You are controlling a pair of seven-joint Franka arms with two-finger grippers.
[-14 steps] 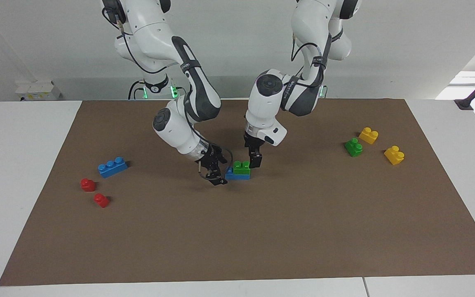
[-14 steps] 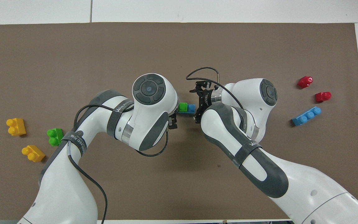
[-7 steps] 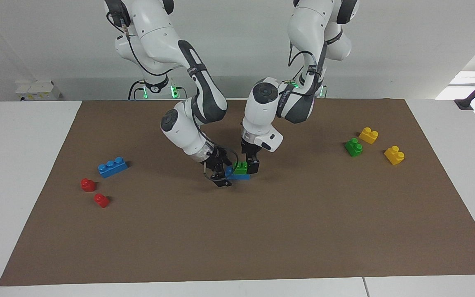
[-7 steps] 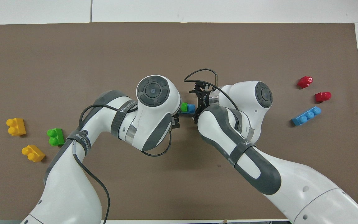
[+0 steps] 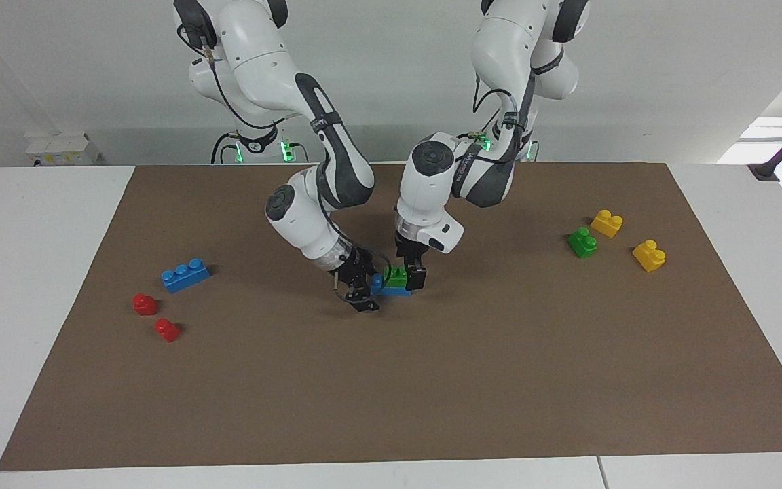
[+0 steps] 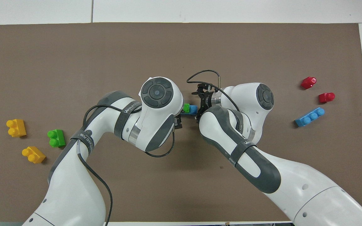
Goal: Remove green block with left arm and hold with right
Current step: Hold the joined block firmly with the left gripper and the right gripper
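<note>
Both grippers close in at mid-mat

The small bright-green two-stud plastic brick (image 5: 396, 276) still sits on a blue plastic brick (image 5: 392, 290); left gripper (image 5: 411, 275) now straddles it, right gripper (image 5: 358, 288) reaches the blue one; neither's grip can be told.

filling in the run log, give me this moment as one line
stage: grasping | left gripper: at green block | right gripper: at blue brick under it | block: not yet off

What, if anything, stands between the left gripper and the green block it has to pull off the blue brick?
Nothing visible does. The left gripper is already down at the green block, which sits on the blue brick at mid-table. The right gripper is at that brick's other end, toward the right arm's side, not in the left's path.
</note>
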